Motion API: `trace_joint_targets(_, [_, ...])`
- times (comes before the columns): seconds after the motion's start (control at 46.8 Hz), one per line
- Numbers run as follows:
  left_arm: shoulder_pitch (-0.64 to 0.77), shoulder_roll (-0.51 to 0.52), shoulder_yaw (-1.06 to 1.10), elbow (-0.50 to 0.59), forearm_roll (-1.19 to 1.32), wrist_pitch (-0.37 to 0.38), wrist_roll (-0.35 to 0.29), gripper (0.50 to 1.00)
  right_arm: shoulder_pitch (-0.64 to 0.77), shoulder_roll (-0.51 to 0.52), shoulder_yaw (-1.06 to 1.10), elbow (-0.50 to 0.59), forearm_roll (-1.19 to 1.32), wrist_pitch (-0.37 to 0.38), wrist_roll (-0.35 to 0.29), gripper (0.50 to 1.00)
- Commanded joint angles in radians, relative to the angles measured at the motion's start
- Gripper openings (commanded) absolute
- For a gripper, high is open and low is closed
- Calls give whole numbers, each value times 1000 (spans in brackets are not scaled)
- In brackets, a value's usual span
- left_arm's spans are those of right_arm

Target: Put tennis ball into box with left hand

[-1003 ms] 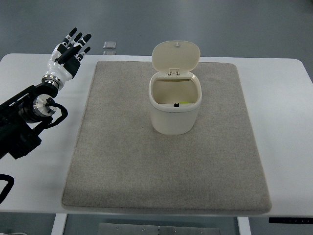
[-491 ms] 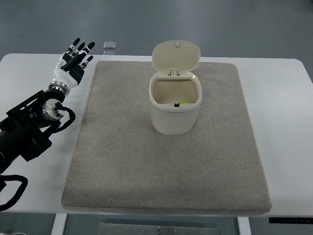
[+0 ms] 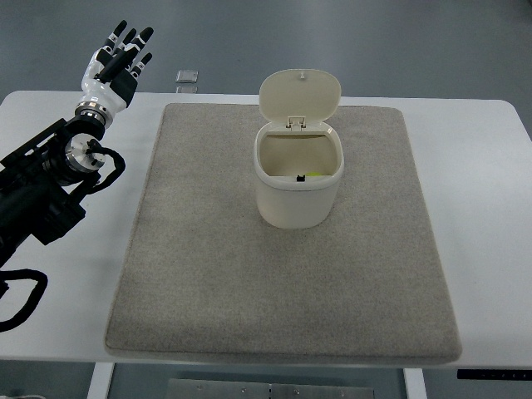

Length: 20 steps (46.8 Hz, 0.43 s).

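Observation:
A cream box point(image 3: 297, 179) with its hinged lid point(image 3: 299, 96) flipped up stands in the middle of the grey mat point(image 3: 283, 274). A sliver of the yellow-green tennis ball point(image 3: 313, 175) shows inside it, near the front right wall. My left hand point(image 3: 119, 60) is at the far left, past the table's back edge and well away from the box. Its fingers are spread and hold nothing. The black left arm point(image 3: 41, 187) runs down along the left edge.
The white table point(image 3: 490, 208) shows around the mat on all sides but the front. A small grey square object point(image 3: 187, 77) lies just beyond the table's back edge, near my left hand.
My left hand first came a little toward the mat, then rose up and away past the table's back edge. The box and ball have not moved.

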Motion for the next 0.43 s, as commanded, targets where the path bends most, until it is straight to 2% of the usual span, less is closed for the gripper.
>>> trace_joint_targets(0.0, [-5, -1, 0, 0, 0, 18, 0, 960, 0, 0, 0, 0, 0, 0, 0, 901])
trace_joint_targets(0.213, [-37, -6, -2, 0, 0, 39, 0, 960, -1, 0, 0, 0, 0, -18, 0, 901])
trace_joint_targets(0.299, [-37, -7, -2, -2, -1, 42, 0, 960, -1, 0, 0, 52, 2, -4, 0, 901])
trace_joint_targets(0.406, [-37, -3, 0, -2, -1, 48, 0, 960, 3, 0, 3, 58, 3, -3, -1, 901])
